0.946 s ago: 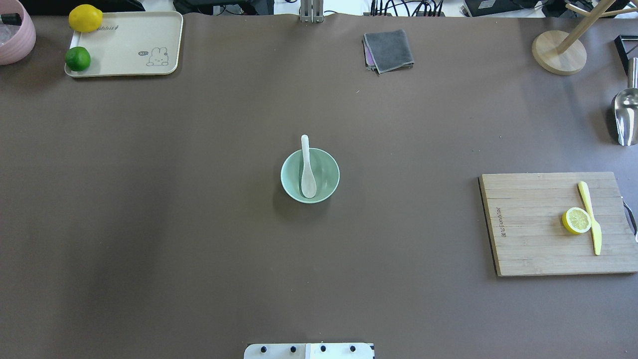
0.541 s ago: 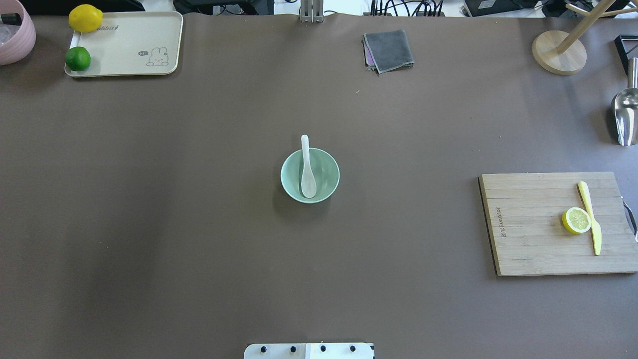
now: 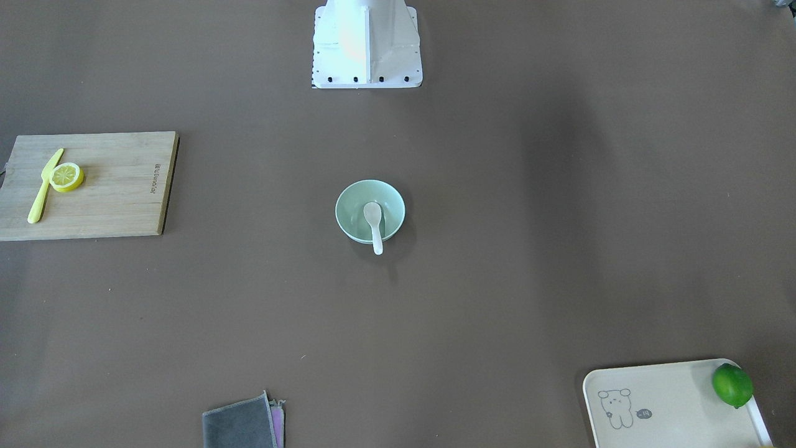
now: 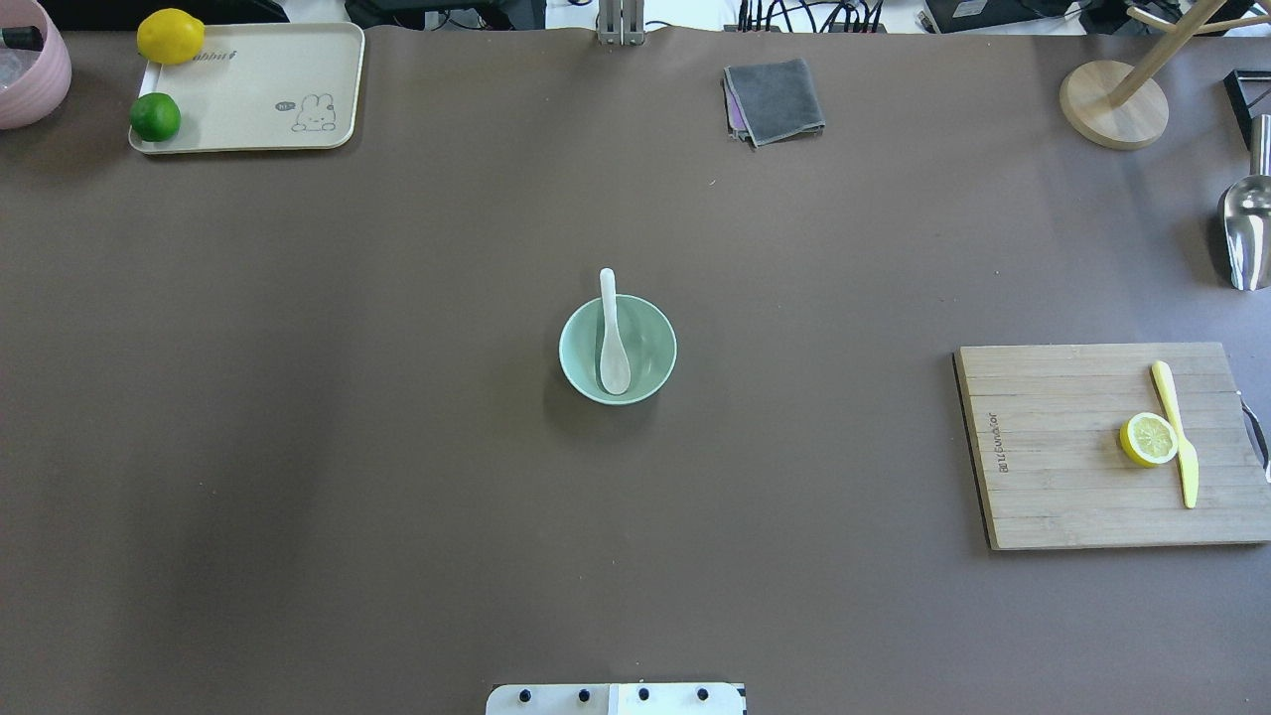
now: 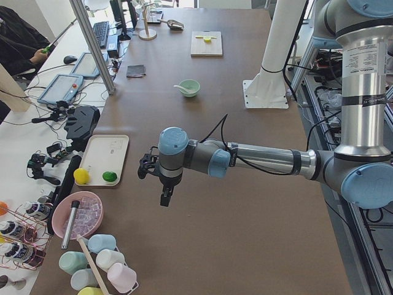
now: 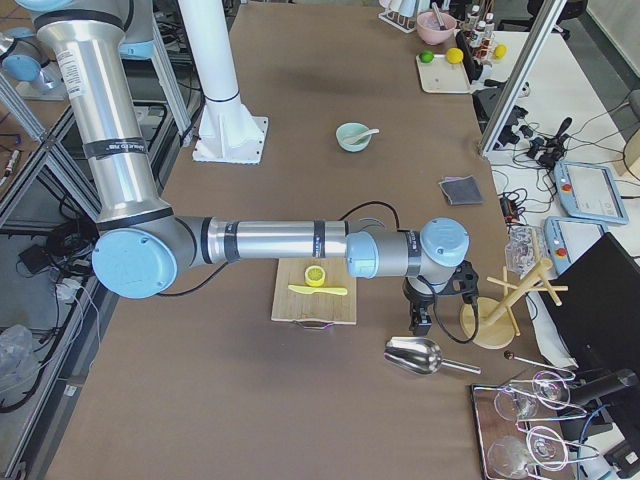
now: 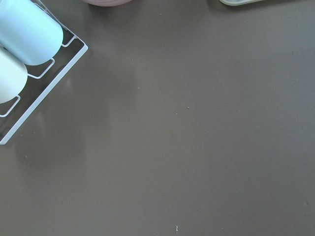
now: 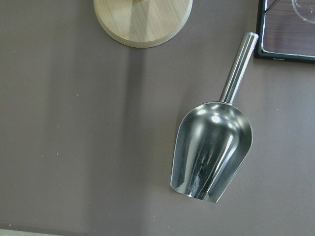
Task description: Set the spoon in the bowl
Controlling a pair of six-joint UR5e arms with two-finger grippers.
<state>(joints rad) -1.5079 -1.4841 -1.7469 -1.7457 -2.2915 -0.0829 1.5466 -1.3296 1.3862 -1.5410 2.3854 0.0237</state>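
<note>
Positions are given as in the overhead view, left to right.

1. A pink bowl (image 4: 30, 79) stood at the far left corner of the matte brown table (image 4: 397, 447).
2. Beside it lay a cream rectangular tray (image 4: 258, 99) with rounded corners. It carried a lemon (image 4: 170, 36) and a lime (image 4: 155, 116) at its left end. A rabbit drawing (image 4: 316, 112) was printed on the tray, with lettering reading "abbit" where visible.
3. The left gripper (image 5: 166, 201) hung over bare table near the tray; whether its jaws were apart or closed cannot be told. Its wrist view showed a white wire rack (image 7: 49, 73) holding pale cups (image 7: 29, 29).
4. The smooth, round mint bowl (image 4: 568, 348) stood at table centre, nothing near it. The white spoon (image 4: 613, 348) lay inside, scoop down in the bowl, handle leaning over the far rim, away from the robot.
5. A folded grey cloth (image 4: 775, 99) lay at the far edge.
6. A slatted wooden board (image 4: 1072, 447) carried a lemon half (image 4: 1149, 439) touching a slim yellow knife (image 4: 1177, 432). Its burned-in wording was too small to read.
7. The right gripper (image 6: 421, 328) hung between the board and a round wooden stand base (image 4: 1112, 104), just above a polished metal scoop (image 4: 1246, 233); its jaw state cannot be told.
</note>
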